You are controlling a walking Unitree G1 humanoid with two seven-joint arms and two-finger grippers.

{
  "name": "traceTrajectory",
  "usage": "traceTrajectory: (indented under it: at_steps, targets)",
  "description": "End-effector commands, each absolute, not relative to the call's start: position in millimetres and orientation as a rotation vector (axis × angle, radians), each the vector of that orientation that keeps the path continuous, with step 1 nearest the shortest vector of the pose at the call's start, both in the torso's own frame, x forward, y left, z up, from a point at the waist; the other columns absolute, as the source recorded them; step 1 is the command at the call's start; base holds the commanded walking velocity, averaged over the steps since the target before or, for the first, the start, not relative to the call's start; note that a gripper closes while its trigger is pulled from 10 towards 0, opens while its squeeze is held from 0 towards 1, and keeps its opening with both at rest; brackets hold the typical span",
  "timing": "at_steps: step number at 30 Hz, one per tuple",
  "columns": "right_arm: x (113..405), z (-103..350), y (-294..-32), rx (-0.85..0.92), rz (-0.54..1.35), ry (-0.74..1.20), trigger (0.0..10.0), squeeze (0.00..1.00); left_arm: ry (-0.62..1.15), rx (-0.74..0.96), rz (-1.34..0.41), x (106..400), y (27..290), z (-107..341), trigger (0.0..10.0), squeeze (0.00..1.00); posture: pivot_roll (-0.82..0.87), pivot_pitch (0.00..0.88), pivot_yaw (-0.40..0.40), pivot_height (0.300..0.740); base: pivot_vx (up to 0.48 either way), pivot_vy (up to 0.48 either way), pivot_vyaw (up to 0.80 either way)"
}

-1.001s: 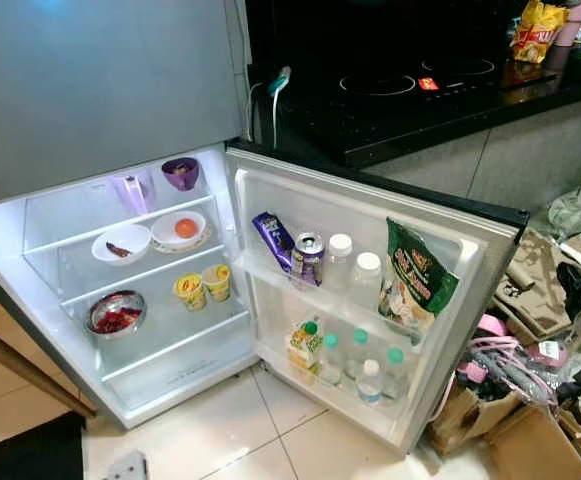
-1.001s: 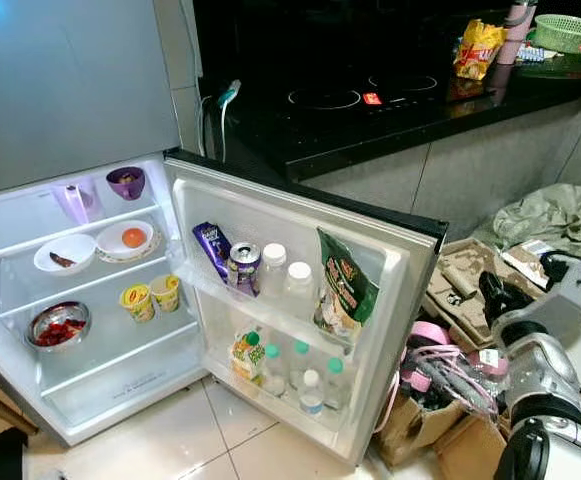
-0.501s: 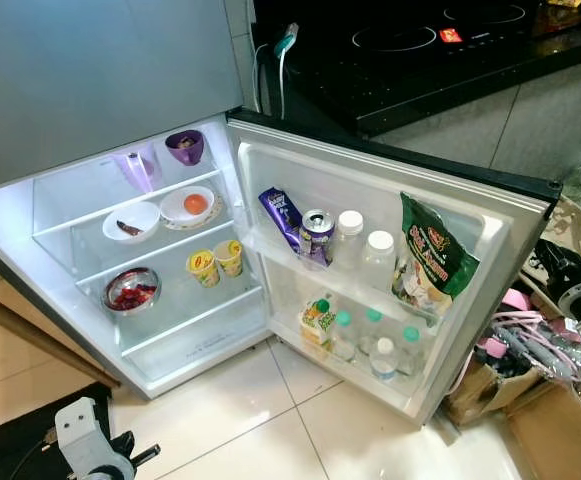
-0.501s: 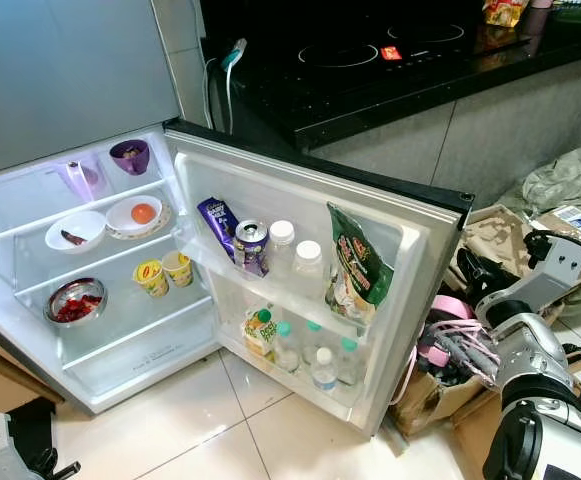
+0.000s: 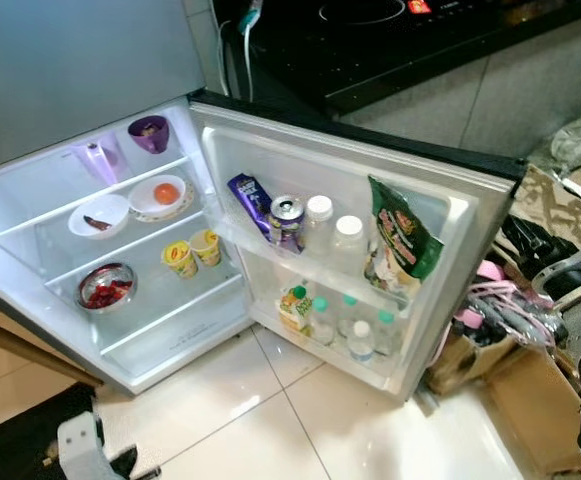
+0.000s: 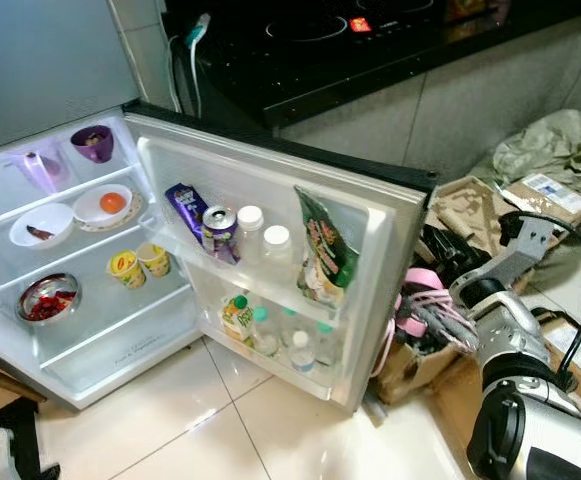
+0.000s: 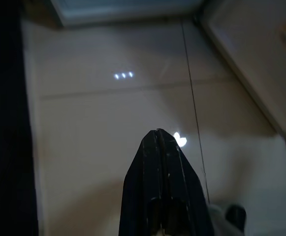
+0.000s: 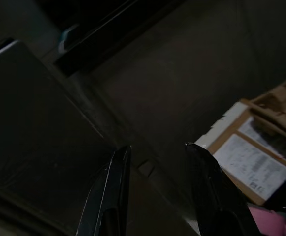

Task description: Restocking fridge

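From the head views, the fridge (image 5: 120,250) stood open on the tiled floor (image 5: 300,420), its door (image 5: 450,230) swung toward boxes (image 5: 510,360); the shelves held two bowls (image 5: 98,214), two yellow cups (image 5: 192,252) and a steel dish (image 5: 105,287). In the left wrist view, the left claw (image 7: 161,142) was pressed closed, empty, over the floor. In the dark right wrist view, the right claw (image 8: 155,157) gaped wide, empty.

Bright fridge (image 5: 120,260) interior glow, slightly blurred head views, very dark right wrist view.

Purple cup (image 5: 149,133), green snack bag (image 5: 398,248)
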State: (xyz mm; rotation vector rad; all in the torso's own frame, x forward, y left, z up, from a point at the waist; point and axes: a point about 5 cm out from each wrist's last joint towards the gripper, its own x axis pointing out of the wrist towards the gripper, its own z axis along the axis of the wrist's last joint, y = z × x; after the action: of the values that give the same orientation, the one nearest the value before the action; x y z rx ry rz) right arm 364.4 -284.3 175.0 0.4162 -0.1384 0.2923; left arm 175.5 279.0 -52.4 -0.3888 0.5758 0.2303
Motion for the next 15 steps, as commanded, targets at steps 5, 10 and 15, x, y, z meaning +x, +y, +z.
traceTrajectory:
  at_steps: [5,10,15]
  targets:
    - [369.3,178.9,-242.2,0.342,0.657,-0.098,10.0,0.00,0.671,-0.381,0.180,161.6,263.0,-66.2,10.0,0.00,0.00,0.207,0.084,0.740,0.000,0.000,0.00]
    - [357.3,177.0,-216.3,0.264,1.030,-0.061,10.0,0.00,0.766,-0.371,0.149,147.4,248.1,-78.4,10.0,0.00,-0.03,0.184,0.072,0.740,0.000,0.000,0.00]
    - [342.0,160.4,-190.1,0.222,1.256,0.018,10.0,0.00,0.823,-0.376,0.156,137.2,240.3,-85.7,10.0,0.00,-0.06,0.152,0.057,0.740,0.000,0.000,0.00]
